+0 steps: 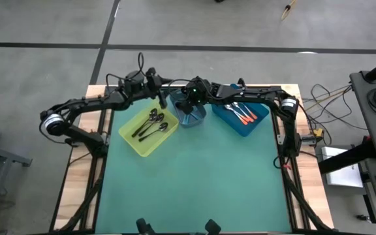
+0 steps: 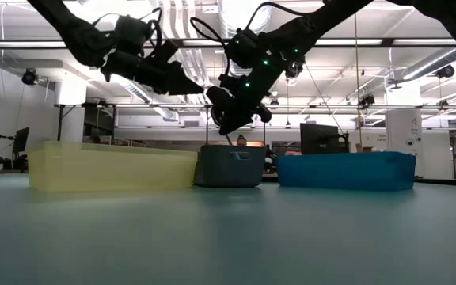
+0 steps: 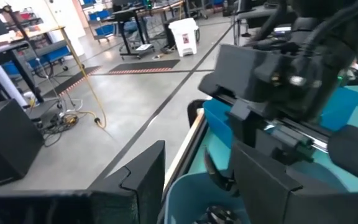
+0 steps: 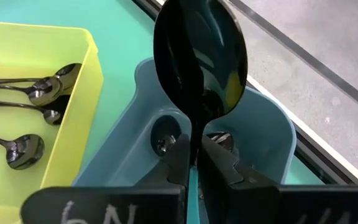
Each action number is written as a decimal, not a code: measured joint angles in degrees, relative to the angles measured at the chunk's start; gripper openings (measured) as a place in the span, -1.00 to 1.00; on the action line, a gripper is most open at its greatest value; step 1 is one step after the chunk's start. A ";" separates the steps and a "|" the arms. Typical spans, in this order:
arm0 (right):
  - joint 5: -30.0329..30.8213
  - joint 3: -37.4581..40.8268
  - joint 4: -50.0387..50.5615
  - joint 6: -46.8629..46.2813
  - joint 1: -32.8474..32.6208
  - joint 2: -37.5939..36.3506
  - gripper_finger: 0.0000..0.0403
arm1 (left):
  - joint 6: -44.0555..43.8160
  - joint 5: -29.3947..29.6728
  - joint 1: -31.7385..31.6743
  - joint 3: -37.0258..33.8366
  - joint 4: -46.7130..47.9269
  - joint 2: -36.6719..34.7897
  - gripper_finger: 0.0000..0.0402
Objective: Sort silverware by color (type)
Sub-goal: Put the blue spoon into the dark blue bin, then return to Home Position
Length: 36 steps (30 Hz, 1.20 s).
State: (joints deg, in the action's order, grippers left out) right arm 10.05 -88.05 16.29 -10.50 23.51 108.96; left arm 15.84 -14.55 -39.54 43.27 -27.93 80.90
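Right tool [image 4: 194,163] is clamped tight on a blue-handled spoon [image 4: 201,56], handle pinched between the pads and the bowl standing up in front of my wrist camera. I've got it hanging over the grey-blue bin [image 4: 129,155], the middle container at the far edge of the worktop [image 1: 194,189]. That bin looks like the place for blue handles, so I read this as a spoon about to be dropped in.

Yellow bin [image 1: 147,130] sits just beside it on the left arm's side, with black-handled spoons [image 4: 33,90] lying in it, but I judge this one belongs in the grey-blue bin. Blue bin [image 1: 241,116] on the other side holds the orange-red spoons [image 1: 245,116] with silver heads. Colours are being kept apart bin by bin.

Left tool [image 1: 162,99] hovers near the grey-blue bin's far rim with its fingers apart, nothing between them. It's parked close, probably waiting for its own turn.

The two arms are crowded together over the middle bin, so I'd drop this spoon into the grey-blue bin carefully. More metal glints at the bottom of the grey-blue bin.
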 joint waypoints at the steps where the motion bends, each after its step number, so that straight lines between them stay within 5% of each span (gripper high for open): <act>1: -0.01 0.00 0.00 0.00 0.00 0.01 -0.94 | -0.12 0.00 -0.13 0.00 -0.02 0.00 -0.17; 12: -0.15 0.00 1.09 -0.17 -0.69 0.01 -0.91 | -0.35 0.05 -0.12 0.00 -0.03 0.00 -0.17; 22: 0.02 0.00 1.20 0.90 -1.03 0.01 -0.55 | -2.62 0.07 -0.12 0.00 -0.46 0.00 -0.17; 31: -0.29 -0.79 1.00 7.08 -1.23 -0.45 -0.40 | -17.33 0.05 1.29 0.00 1.83 -0.07 -0.17; 36: -11.44 0.07 0.94 10.54 -2.56 -2.40 -0.42 | -21.06 -3.32 5.25 -0.87 3.78 -1.95 -0.17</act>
State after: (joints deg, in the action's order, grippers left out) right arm -1.39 -87.98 17.23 0.04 20.95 106.56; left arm -5.22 -17.87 -34.28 42.39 -24.15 78.95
